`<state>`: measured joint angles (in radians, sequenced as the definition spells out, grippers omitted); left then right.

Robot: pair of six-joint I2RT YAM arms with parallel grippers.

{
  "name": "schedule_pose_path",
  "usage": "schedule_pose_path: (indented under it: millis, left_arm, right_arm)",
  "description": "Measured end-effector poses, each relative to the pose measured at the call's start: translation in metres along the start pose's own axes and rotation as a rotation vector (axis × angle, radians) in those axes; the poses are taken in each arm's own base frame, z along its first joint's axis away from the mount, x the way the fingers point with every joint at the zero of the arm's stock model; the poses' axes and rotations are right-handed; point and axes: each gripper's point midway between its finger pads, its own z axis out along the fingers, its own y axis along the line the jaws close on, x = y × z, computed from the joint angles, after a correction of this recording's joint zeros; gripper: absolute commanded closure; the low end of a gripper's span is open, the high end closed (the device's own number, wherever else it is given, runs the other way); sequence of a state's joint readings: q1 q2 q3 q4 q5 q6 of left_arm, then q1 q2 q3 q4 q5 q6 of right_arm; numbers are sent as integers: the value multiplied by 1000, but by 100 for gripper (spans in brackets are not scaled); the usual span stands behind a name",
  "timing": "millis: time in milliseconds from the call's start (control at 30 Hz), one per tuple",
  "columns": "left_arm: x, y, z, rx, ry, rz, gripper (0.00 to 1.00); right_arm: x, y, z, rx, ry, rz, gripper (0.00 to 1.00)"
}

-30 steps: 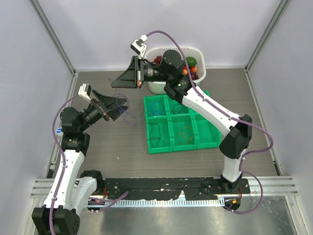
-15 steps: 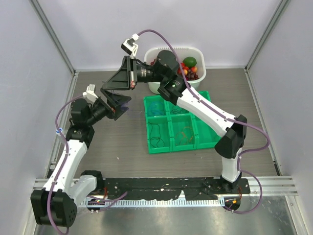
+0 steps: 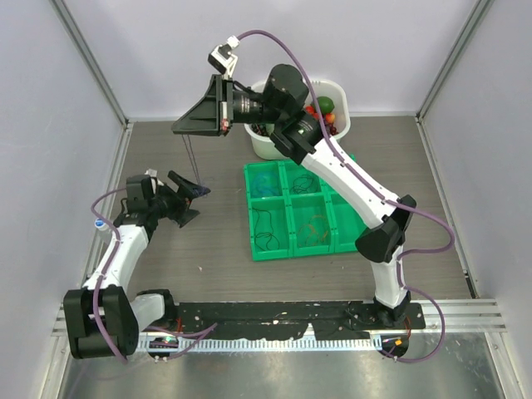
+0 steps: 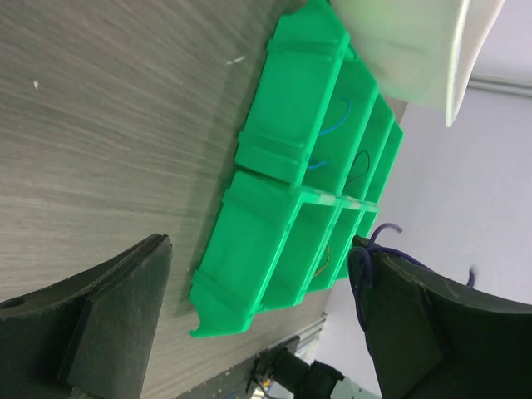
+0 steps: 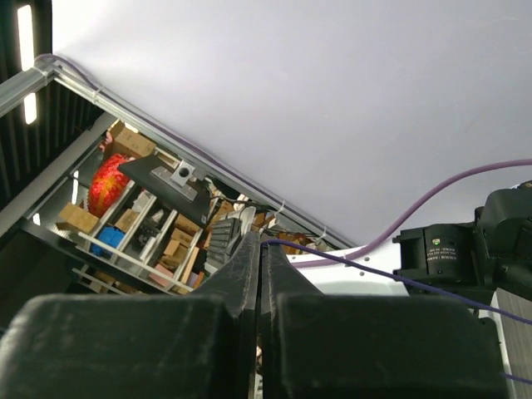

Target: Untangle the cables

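A thin purple cable (image 3: 192, 162) stretches down from my right gripper (image 3: 178, 130), which is raised high over the table's left side and shut on its upper end (image 5: 264, 243). From the jaws the cable (image 5: 399, 278) runs almost straight down. Its lower end is a small tangle (image 4: 364, 268) looped round one finger of my left gripper (image 3: 192, 199), which stands open low over the table. Nothing lies between the left gripper's (image 4: 262, 249) fingers. More cables lie in the green tray (image 3: 287, 253): a black one (image 3: 264, 226), an orange one (image 3: 317, 223) and a teal one (image 3: 266, 183).
The green compartment tray (image 4: 287, 158) sits right of centre. A white basket (image 3: 337, 86) with fruit stands behind it at the back wall. The right arm reaches across above the tray and basket.
The left gripper has swung down and toward the front, away from the right gripper. The right gripper has risen a little and shifted left, and the purple cable now hangs stretched between them.
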<state>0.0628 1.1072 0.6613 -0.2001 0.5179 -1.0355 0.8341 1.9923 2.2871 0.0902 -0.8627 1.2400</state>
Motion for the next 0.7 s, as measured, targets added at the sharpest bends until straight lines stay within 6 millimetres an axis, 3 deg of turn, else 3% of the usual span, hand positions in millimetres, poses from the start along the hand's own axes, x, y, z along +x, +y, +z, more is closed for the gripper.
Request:
schedule_pose_path:
  millis: [67, 167, 433, 467, 600, 667, 700]
  left_arm:
    - [3, 13, 0, -41, 20, -18, 8]
    - [5, 8, -3, -13, 36, -3, 8]
    - [1, 16, -1, -27, 45, 3, 7]
    - [0, 15, -1, -22, 50, 3, 9]
    - [-2, 3, -3, 53, 75, 18, 32]
    - [-3, 0, -4, 74, 75, 22, 35]
    - [-2, -2, -5, 77, 75, 27, 32]
  right_arm:
    - [-3, 11, -1, -9, -4, -16, 99]
    - [-10, 21, -3, -10, -13, -34, 99]
    - [-22, 23, -9, 17, -42, -26, 99]
    - [-23, 24, -9, 20, -47, -25, 99]
    - [-29, 21, -11, 31, -69, -39, 99]
    - [-28, 17, -12, 41, -73, -44, 99]
    - [-26, 15, -14, 48, -74, -47, 99]
